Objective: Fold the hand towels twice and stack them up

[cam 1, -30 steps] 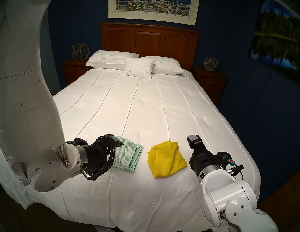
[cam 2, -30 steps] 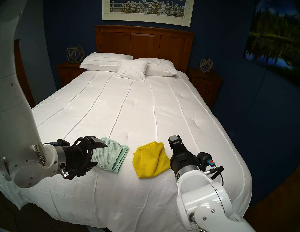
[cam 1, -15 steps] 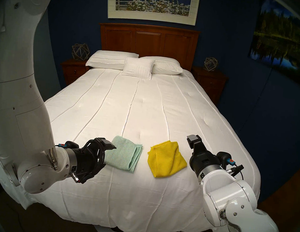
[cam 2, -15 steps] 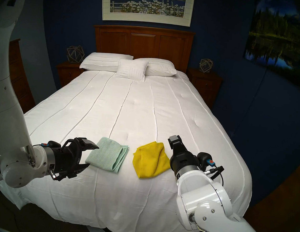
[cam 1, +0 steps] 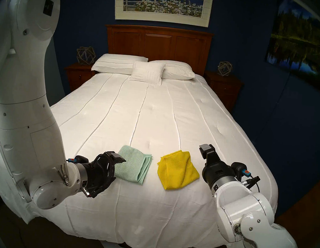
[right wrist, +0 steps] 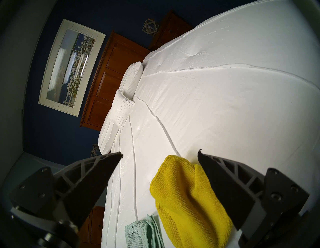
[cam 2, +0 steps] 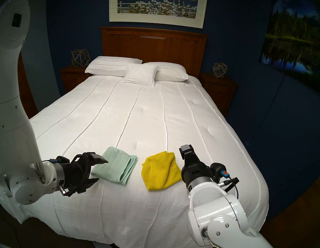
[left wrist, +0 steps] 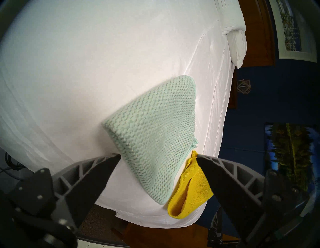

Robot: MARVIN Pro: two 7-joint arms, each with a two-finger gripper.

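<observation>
Two hand towels lie side by side near the foot of the white bed (cam 1: 156,110). The mint-green waffle towel (cam 1: 134,166) (left wrist: 155,128) is folded flat, its layered edges facing the yellow one. The yellow towel (cam 1: 177,171) (right wrist: 187,199) is folded loosely and bulges. My left gripper (cam 1: 117,170) (left wrist: 158,155) is open at the mint towel's left edge, fingers either side of its near corner, holding nothing. Just right of the yellow towel, my right gripper (cam 1: 207,150) (right wrist: 160,152) is open and empty, pointing towards the headboard.
White pillows (cam 1: 143,68) lie against the wooden headboard (cam 1: 158,42). A dark wood nightstand (cam 1: 78,74) with a wire ornament stands on each side of the bed. The bed's foot edge drops off just in front of the towels.
My left gripper pulled back left off the mint towel, then edged right again to its left edge. Both towels and the right arm stayed still.
</observation>
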